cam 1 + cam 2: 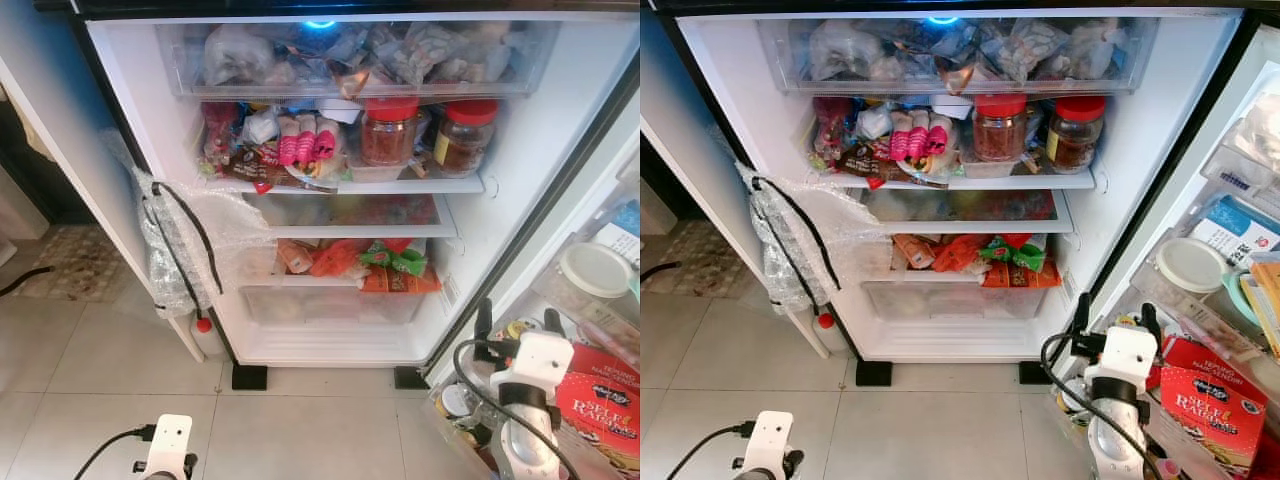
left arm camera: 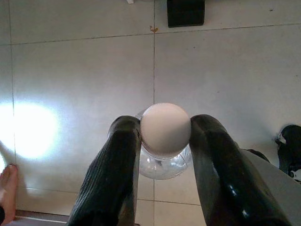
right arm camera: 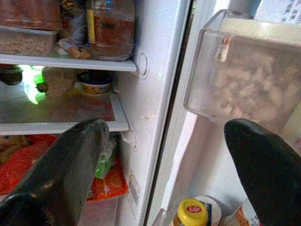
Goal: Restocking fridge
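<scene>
A home kitchen, seen at an open fridge [image 1: 520,150] standing on a pale tiled floor [image 1: 90,370]. Household signs: shelves crowded with mixed food packets [image 1: 300,145], two red-lidded jars [image 1: 390,130] of preserves, a top drawer [image 1: 360,55] stuffed with bagged items, and a door rack [image 1: 1200,300] holding a red box [image 1: 1215,400] of flour and a lidded tub [image 1: 1188,263]. A patterned mat [image 1: 75,262] lies beside the fridge, and a bare foot [image 2: 6,186] rests on the tiles.
</scene>
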Robot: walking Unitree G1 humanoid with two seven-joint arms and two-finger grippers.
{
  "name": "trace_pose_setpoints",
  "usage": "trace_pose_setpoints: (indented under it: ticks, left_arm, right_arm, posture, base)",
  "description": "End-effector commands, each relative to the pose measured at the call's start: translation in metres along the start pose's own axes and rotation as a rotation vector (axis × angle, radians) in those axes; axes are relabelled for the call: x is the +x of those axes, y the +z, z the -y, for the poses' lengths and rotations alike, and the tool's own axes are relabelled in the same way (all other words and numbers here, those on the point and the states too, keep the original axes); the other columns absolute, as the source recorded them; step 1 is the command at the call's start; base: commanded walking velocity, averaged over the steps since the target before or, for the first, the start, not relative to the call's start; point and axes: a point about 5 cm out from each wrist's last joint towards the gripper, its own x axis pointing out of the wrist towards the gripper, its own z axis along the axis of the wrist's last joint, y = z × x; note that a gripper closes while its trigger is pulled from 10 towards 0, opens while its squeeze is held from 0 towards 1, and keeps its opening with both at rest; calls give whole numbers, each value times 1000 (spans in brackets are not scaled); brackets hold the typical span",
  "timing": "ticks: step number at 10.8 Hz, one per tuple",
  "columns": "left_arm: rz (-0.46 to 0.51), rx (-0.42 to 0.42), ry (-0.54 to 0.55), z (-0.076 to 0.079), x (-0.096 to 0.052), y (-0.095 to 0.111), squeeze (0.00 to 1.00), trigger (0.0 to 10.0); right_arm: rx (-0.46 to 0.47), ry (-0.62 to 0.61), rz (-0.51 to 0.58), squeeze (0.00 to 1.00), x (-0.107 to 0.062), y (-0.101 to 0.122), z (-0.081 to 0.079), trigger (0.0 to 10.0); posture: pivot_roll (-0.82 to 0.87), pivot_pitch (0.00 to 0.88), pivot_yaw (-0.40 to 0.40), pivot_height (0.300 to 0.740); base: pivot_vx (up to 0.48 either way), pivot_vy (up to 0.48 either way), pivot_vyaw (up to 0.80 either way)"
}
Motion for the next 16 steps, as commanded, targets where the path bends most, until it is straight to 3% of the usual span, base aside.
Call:
trace_pose_setpoints:
  ticks: [1, 7, 16]
  left_arm:
    - [-10, 12, 4, -1, -1, -3, 0, 10000]
    - [-3, 15, 12, -5, 0, 0, 0, 10000]
    - [3, 17, 8, -3, 0, 2, 0, 10000]
  right_arm:
    - [-16, -14, -20, 0, 0, -2, 3, 10000]
    - [-131, -203, -69, 0, 12, -8, 38, 10000]
    - [-133, -198, -97, 0, 12, -14, 34, 10000]
  posture:
    - [-109, 85, 7, 740]
    - [-100, 72, 10, 740]
    - [-104, 75, 12, 740]
  base:
    - [0, 0, 0]
    - [0, 0, 0]
    - [0, 0, 0]
